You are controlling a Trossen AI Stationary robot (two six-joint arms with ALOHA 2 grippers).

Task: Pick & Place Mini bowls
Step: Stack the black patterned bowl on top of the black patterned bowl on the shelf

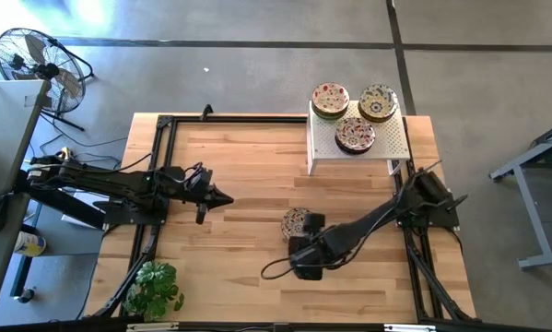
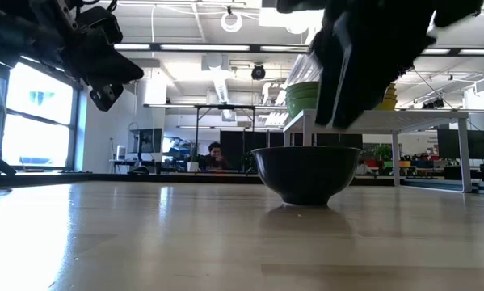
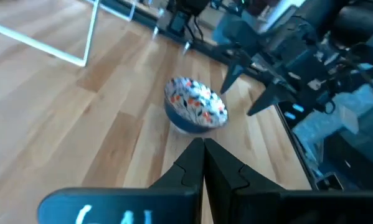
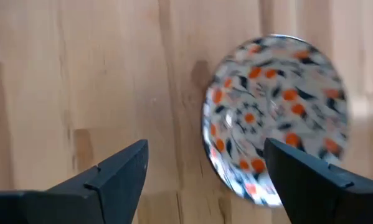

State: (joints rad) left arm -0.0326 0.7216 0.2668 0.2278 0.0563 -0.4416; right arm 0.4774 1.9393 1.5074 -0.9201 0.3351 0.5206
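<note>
While one mini bowl [image 1: 295,221] sits mid-worktop [image 1: 239,175], hovers spread above it: right gripper [image 4: 205,171]; left gripper [image 3: 203,149] pressed together.

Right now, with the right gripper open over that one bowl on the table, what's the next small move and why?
Probably shift the right gripper sideways to centre it, then lower it. Its fingers are open and apart from the mini bowl, which sits upright on the table but offset toward one finger, not centred between them. The left gripper waits shut, well to the side.
</note>
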